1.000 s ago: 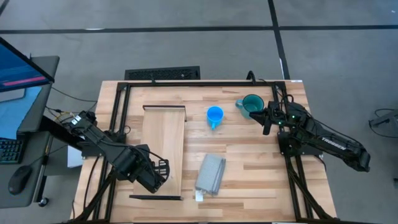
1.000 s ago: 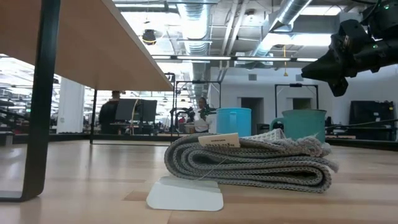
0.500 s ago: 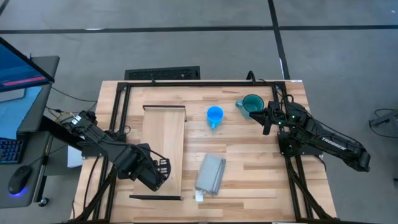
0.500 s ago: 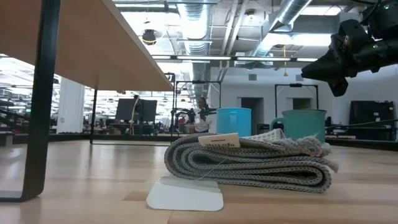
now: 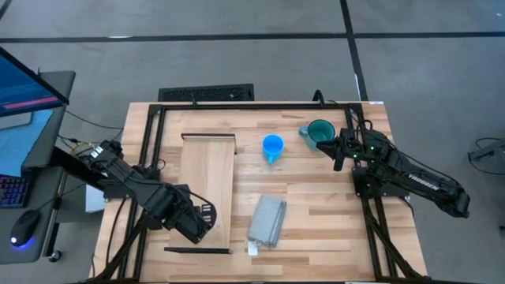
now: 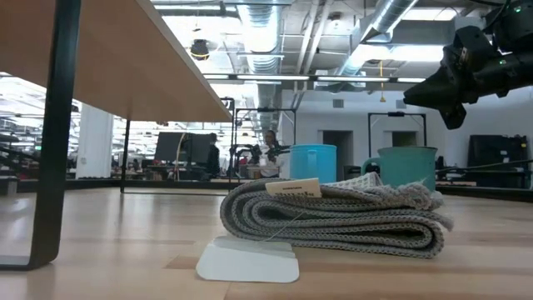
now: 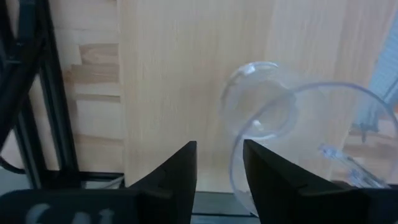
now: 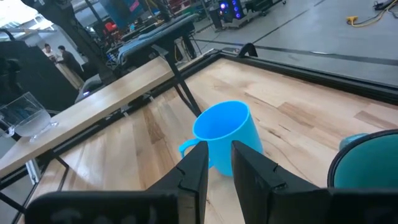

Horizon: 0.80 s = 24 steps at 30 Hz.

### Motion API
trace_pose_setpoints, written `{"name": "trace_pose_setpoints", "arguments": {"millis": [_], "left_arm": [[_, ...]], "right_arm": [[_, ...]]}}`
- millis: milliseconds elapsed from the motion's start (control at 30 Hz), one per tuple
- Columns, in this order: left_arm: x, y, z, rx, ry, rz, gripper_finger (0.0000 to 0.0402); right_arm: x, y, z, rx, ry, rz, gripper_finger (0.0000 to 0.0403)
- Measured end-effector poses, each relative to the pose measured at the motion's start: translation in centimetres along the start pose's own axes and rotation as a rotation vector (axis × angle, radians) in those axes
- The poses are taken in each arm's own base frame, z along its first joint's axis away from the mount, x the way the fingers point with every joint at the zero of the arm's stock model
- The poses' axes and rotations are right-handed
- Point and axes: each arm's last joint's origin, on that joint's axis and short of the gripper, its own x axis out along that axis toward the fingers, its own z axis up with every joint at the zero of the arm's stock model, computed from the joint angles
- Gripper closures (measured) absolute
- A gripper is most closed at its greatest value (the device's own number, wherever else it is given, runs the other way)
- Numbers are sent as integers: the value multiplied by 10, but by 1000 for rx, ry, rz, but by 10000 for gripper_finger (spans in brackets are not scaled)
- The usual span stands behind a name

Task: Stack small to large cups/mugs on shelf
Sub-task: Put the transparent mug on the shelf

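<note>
Clear cup [image 7: 292,143] is sitting on the shelf [image 5: 208,170], its rim not gripped by the narrowly parted left pincer [image 7: 219,165]. Right pincer [image 5: 339,151], fingers close together and holding nothing, is hovering beside the teal mug [image 5: 320,132]. Blue mug [image 5: 272,147] is standing on the worktop [image 5: 316,205] near a folded cloth [image 5: 267,219].

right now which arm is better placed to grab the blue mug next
Right. The right gripper hovers beside the teal mug, near the blue mug. The left gripper is far off at the shelf by the clear cup.
</note>
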Motion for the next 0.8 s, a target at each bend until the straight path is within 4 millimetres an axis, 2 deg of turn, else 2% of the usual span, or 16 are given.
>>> {"name": "trace_pose_setpoints", "arguments": {"millis": [333,800], "left_arm": [[0,-4,-3,-11,33,-39,280],[-1,-3,-5,-15,77,-9,281]], "right_arm": [[0,0,0,0,0,0,310],[0,0,0,-7,0,0,310]]}}
